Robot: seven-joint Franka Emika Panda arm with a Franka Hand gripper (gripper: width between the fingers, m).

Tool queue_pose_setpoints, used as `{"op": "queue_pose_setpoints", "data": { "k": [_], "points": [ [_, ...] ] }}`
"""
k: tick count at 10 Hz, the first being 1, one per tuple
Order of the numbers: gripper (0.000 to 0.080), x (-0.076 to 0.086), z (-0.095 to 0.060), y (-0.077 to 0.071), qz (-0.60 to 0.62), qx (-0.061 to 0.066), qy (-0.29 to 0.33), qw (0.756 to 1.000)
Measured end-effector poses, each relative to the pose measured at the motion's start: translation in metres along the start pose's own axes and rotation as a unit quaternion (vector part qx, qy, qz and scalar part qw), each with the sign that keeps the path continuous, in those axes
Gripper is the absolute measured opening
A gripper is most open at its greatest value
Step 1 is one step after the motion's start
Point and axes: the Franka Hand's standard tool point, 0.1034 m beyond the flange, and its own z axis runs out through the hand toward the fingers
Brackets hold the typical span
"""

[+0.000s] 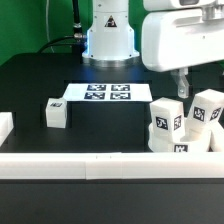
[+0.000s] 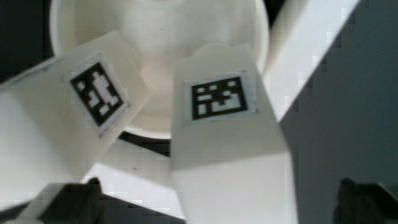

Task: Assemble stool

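The white round seat disc (image 1: pixel 182 143) lies at the exterior view's right, next to the front rail, with two tagged block legs standing in it: one nearer the middle (image 1: pixel 166 118) and one at the right (image 1: pixel 208 108). A third leg (image 1: pixel 57 113) lies loose on the black table to the left. My gripper (image 1: pixel 181 88) hangs just above the seat, over the right-hand standing leg. In the wrist view the seat (image 2: pixel 160 35) fills the far part. One tagged leg (image 2: pixel 228 110) runs between my dark fingertips (image 2: pixel 59 205) with a gap on each side. A second leg (image 2: pixel 86 92) leans beside it. The gripper (image 2: pixel 214 205) is open.
The marker board (image 1: pixel 105 93) lies in front of the robot base (image 1: pixel 108 35). A long white rail (image 1: pixel 90 166) runs along the front edge and shows in the wrist view (image 2: pixel 317 50). Another white rail end (image 1: pixel 5 126) sits at the left.
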Motion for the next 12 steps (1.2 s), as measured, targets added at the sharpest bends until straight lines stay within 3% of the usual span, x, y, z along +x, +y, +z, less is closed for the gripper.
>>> {"op": "queue_pose_setpoints", "data": {
  "k": [4,6,8,12],
  "points": [
    [0.0649,-0.003,0.004,-0.003,-0.004,0.0,-0.01,1.0],
    [0.0649,-0.006,0.009,-0.015,0.01,0.014,-0.069,0.997],
    [0.0649,-0.003,0.011,-0.015,0.006,0.015,-0.081,0.997],
    [0.0649,-0.011,0.015,-0.008,0.013,0.014,-0.082,0.996]
  ]
}}
